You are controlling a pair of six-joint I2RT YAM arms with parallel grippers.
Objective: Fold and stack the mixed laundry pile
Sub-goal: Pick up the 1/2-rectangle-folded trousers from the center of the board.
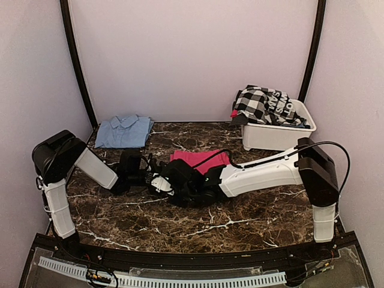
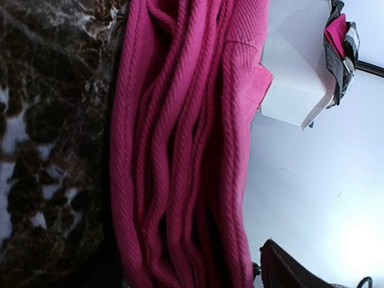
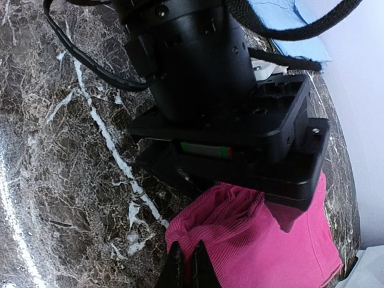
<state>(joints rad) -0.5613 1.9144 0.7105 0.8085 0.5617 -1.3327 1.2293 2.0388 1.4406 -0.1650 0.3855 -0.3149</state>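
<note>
A magenta-pink cloth [image 1: 201,158] lies on the marble table's middle, and both grippers meet at its near-left edge. My left gripper [image 1: 162,177] reaches in from the left. In the left wrist view the cloth [image 2: 186,150] is bunched in ridges between the widely spread jaws, and one dark finger [image 2: 288,270] shows just beside it. My right gripper [image 3: 186,265] is shut, pinching a fold of the cloth [image 3: 264,240]. A black-and-white checked garment [image 1: 264,105] heaps in the tub. A folded light-blue piece [image 1: 124,131] lies at the back left.
A white plastic tub [image 1: 273,137] stands at the back right, close to the pink cloth. The left gripper's black body [image 3: 222,96] hangs just ahead of the right wrist camera. Walls close in the table on three sides.
</note>
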